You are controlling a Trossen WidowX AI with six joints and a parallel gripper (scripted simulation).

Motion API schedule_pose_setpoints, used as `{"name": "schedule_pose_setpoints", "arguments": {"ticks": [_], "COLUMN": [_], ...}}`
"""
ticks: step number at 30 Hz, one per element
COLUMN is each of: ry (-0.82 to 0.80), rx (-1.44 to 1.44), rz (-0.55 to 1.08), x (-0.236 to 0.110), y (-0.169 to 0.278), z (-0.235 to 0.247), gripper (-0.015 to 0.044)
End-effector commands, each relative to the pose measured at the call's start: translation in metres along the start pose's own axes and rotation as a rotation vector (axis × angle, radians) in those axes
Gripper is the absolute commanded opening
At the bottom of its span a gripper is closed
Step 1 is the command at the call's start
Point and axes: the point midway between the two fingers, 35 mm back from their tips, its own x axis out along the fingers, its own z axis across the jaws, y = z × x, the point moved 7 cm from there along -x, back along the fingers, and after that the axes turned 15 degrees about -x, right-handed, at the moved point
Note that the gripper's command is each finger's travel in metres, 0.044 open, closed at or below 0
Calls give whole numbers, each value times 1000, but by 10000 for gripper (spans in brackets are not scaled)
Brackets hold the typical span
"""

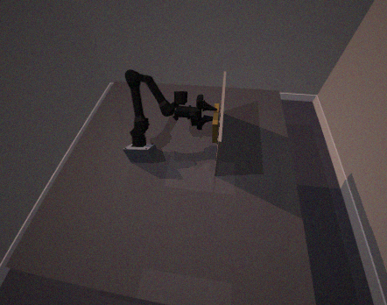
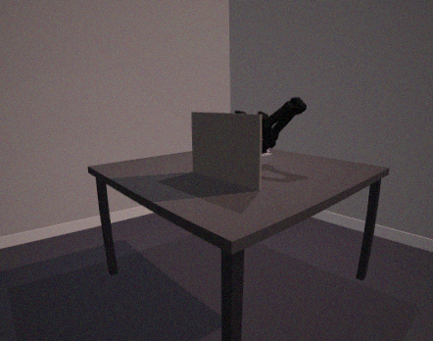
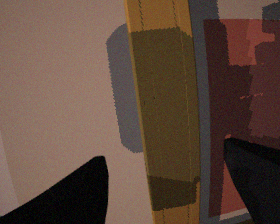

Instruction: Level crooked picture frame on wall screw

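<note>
The picture frame [image 1: 215,124] [image 3: 159,66] has a yellow-brown border around a red and blue picture [image 3: 240,91]. It hangs on the upright wall panel [image 1: 222,102] [image 2: 226,148] [image 3: 56,97] in the middle of the table. In the wrist view its side bar runs slightly slanted. My gripper [image 1: 211,112] [image 3: 166,157] is open right at the frame. Its two dark fingers straddle that side bar, one over the bare panel and one over the picture, without clamping it. The screw and notched strip are hidden. In the exterior view the panel hides the frame and gripper.
The arm's base [image 1: 139,147] stands on the table [image 1: 122,207] [image 2: 308,182], left of the panel; the arm [image 2: 283,116] shows behind the panel. Room walls stand beyond the table edges.
</note>
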Motion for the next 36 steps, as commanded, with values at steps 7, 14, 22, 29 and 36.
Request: {"name": "schedule_pose_setpoints", "arguments": {"ticks": [7, 14, 22, 29, 36], "ry": [1, 1, 1, 1, 1], "rx": [4, 4, 4, 4, 4], "rz": [5, 5, 5, 5, 5], "x": [0, 0, 0, 0, 0], "y": [0, 1, 1, 1, 0], "z": [0, 0, 0, 0, 0], "gripper": [260, 208, 56, 0, 0]}}
